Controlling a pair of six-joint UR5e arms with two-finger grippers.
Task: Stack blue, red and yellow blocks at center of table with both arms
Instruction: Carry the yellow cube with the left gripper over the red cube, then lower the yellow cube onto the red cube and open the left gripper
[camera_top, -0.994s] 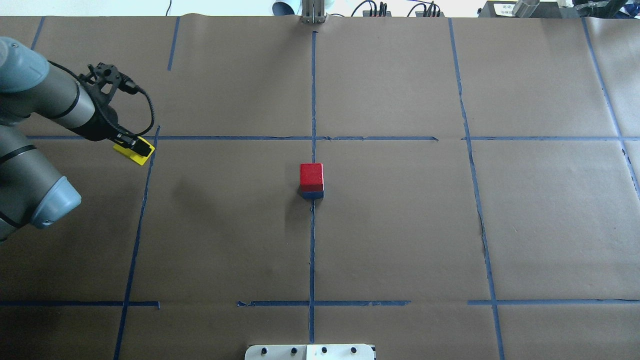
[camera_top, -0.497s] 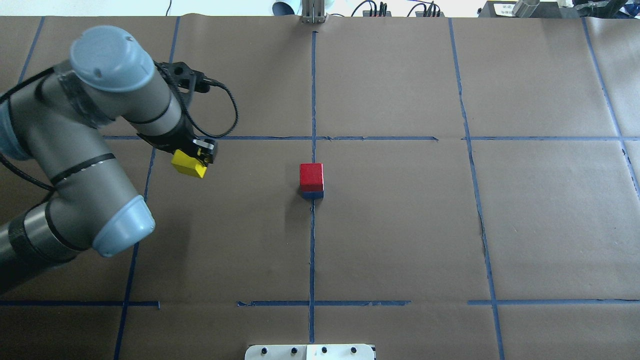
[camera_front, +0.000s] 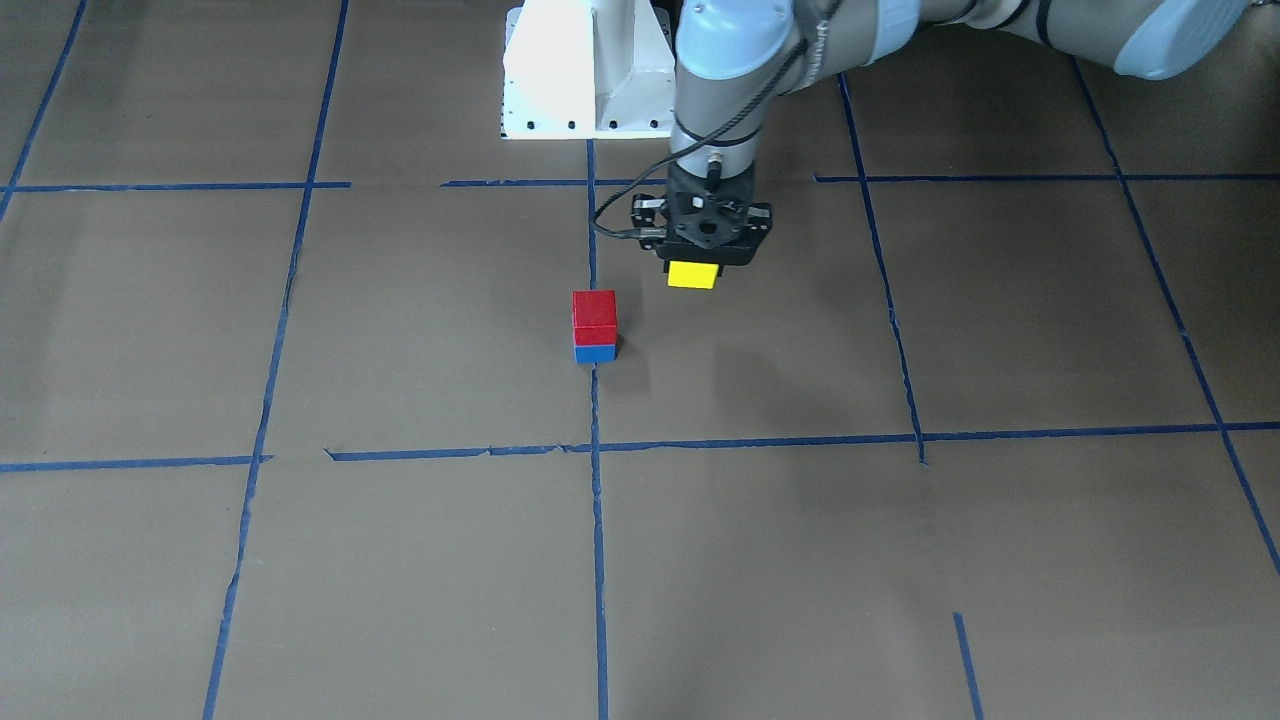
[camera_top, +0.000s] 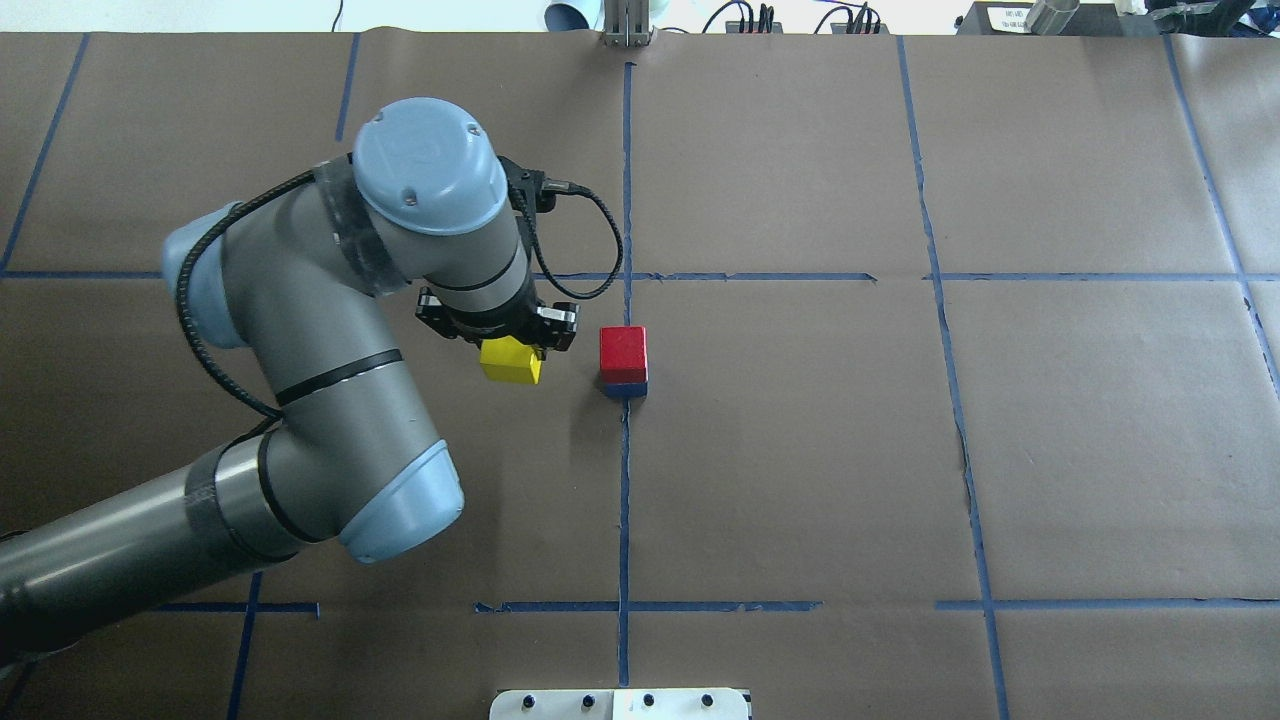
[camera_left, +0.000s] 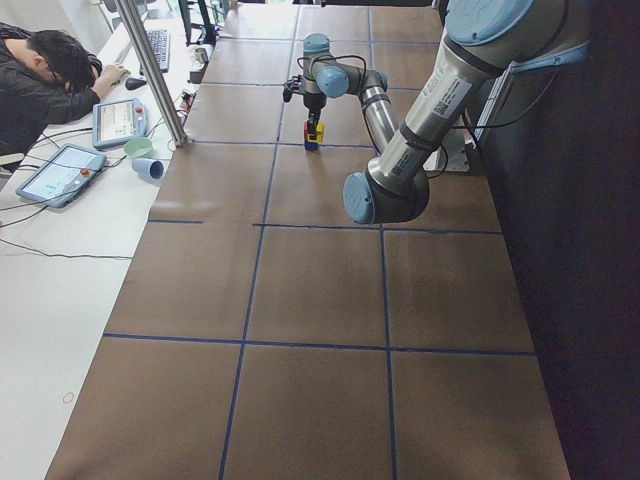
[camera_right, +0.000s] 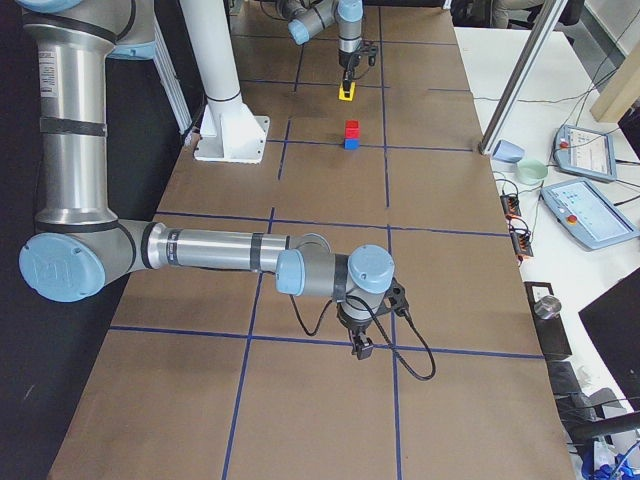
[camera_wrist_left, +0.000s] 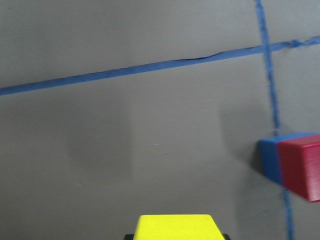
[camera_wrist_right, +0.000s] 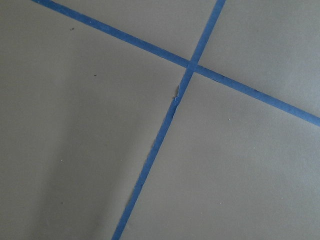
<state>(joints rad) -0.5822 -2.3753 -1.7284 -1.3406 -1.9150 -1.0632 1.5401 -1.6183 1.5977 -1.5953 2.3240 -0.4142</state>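
A red block (camera_top: 623, 350) sits on a blue block (camera_top: 626, 389) at the table's centre, on a tape line. My left gripper (camera_top: 510, 352) is shut on a yellow block (camera_top: 511, 362) and holds it above the table, just left of the stack and apart from it. The front view shows the yellow block (camera_front: 693, 274) beside the red block (camera_front: 594, 309) and blue block (camera_front: 595, 352). The left wrist view shows the yellow block (camera_wrist_left: 175, 226) at the bottom and the stack (camera_wrist_left: 295, 167) at the right. My right gripper (camera_right: 358, 349) shows only in the right exterior view, low over bare paper; it is empty, but I cannot tell whether it is open or closed.
Brown paper with blue tape lines (camera_top: 626, 480) covers the table. The robot's white base (camera_front: 585, 70) stands at the near edge. A side table with tablets, cups and a seated operator (camera_left: 50, 70) lies beyond the far edge.
My left arm has swung right across the table with the yellow block, from the far left to just beside the red-on-blue stack. The stack has not moved.
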